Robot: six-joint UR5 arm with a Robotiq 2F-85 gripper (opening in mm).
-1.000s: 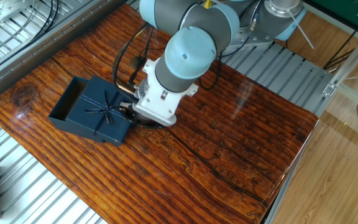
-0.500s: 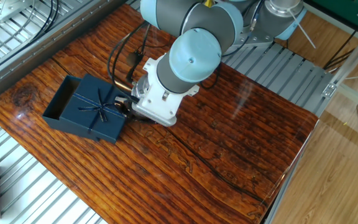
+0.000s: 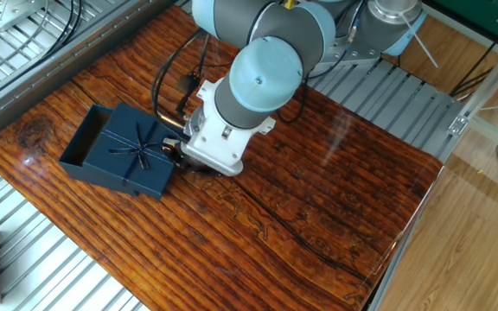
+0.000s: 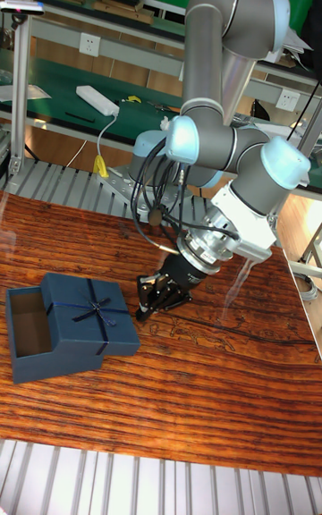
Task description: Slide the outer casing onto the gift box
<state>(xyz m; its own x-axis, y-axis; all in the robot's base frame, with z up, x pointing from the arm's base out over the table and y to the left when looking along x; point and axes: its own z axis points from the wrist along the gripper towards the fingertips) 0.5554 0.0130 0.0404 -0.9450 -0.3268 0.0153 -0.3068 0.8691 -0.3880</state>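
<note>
- Casing position matches half a second ago; compared with a second ago, the outer casing [image 4: 92, 312] has slid left together with the gift box [image 4: 27, 336], whose brown inside shows only at its far end.
- Pincer [image 4: 154, 292] sits low just beside the casing's near edge; it is clenched.
- Wood-grain table [image 3: 301, 207] carries both; metal slats border it.
- Green workbench [image 4: 54, 86] stands behind, with a white power strip [image 4: 97, 100].
</note>
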